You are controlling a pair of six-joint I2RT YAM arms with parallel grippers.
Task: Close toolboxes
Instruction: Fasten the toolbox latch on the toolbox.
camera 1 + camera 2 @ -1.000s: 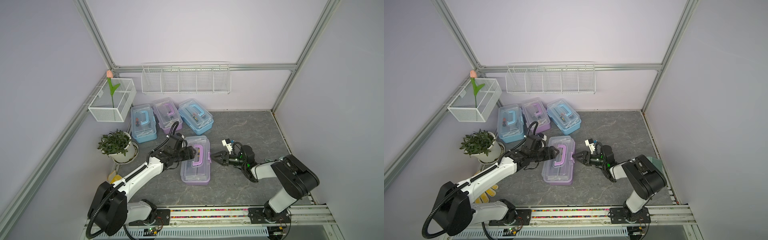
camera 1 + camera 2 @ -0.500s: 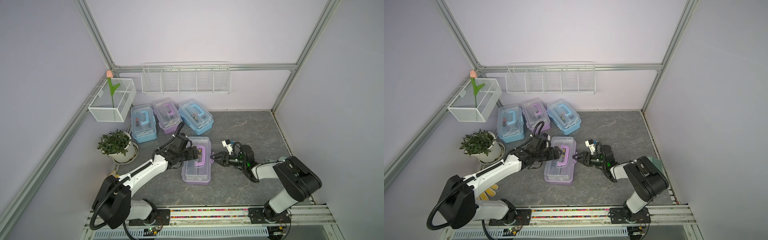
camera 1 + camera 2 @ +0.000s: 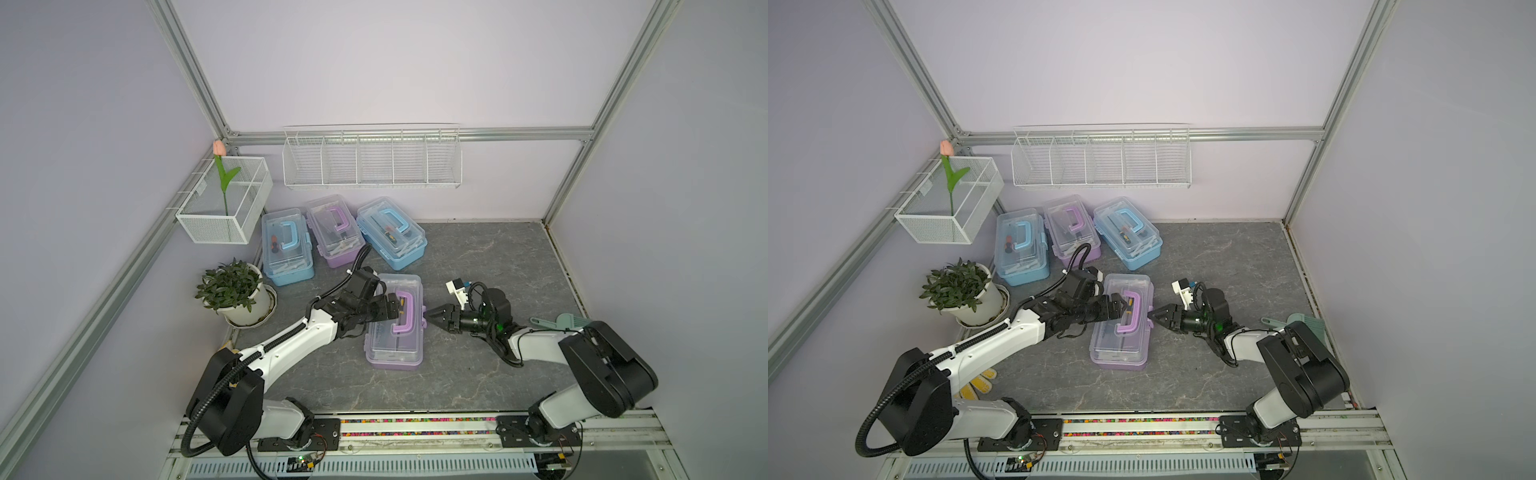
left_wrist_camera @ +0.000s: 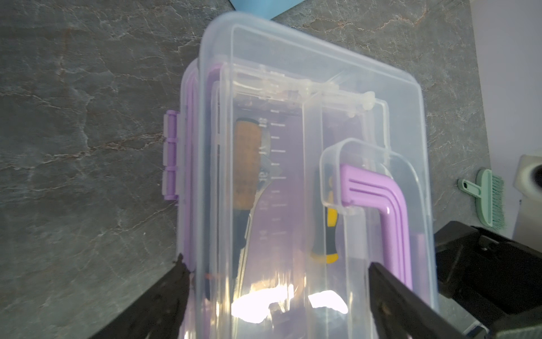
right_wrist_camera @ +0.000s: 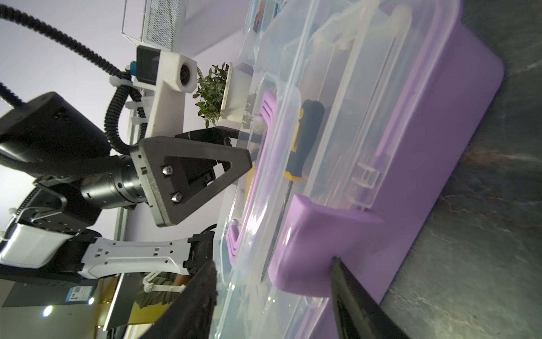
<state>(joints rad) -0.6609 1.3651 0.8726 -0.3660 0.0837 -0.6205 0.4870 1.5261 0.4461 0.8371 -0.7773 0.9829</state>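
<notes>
**Both grippers at the near purple toolbox, neither one gripping**

My left gripper (image 3: pixel 392 308) hangs over the clear lid of the purple toolbox (image 3: pixel 395 345). Its jaws are spread wide and hold nothing. In the left wrist view one finger stands at the lid's rim and the other beside the purple handle (image 4: pixel 378 199).

My right gripper (image 3: pixel 430 316) meets the box from the opposite long side, jaws part open with the purple latch (image 5: pixel 311 234) between them. One fingertip touches the latch's lower edge. The other stands off over the lid, so there is no grip.

Bare grey tabletop (image 3: pixel 478 257) lies open beyond my right gripper and past the box's short end towards my bases. Three more toolboxes (image 3: pixel 332 230) sit beyond my left gripper, well apart from it. A potted plant (image 3: pixel 235 291) stands outboard of my left arm, and a green brush (image 3: pixel 561 322) lies behind my right wrist at the table edge.

In both top views my left arm covers part of the lid. The tools inside are blurred. I cannot tell whether the latch is snapped home.
</notes>
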